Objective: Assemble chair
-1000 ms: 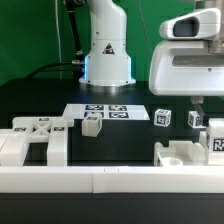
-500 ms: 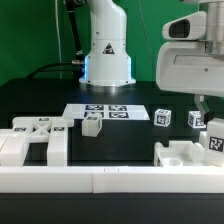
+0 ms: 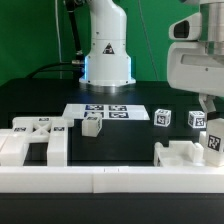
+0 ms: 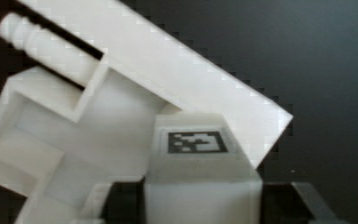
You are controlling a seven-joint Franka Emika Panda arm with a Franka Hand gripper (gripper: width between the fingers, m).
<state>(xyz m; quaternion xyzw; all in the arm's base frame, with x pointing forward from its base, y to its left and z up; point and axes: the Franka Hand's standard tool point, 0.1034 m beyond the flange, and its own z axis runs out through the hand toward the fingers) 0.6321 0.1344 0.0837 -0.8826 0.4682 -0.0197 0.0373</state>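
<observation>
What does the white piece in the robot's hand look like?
The chair piece is chunky, matte white and looks like plastic. It is a plain, straight-sided rectangular block. A black-and-white square tag sits on one face. The hand is shut on it. It is at the exterior view's far right.

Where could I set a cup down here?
Bare black table lies between the large chair part and the held chair part, bordered by the marker board and a small block behind and the front rail. The exterior view's right is crowded: two small cubes, the fingers.
</observation>
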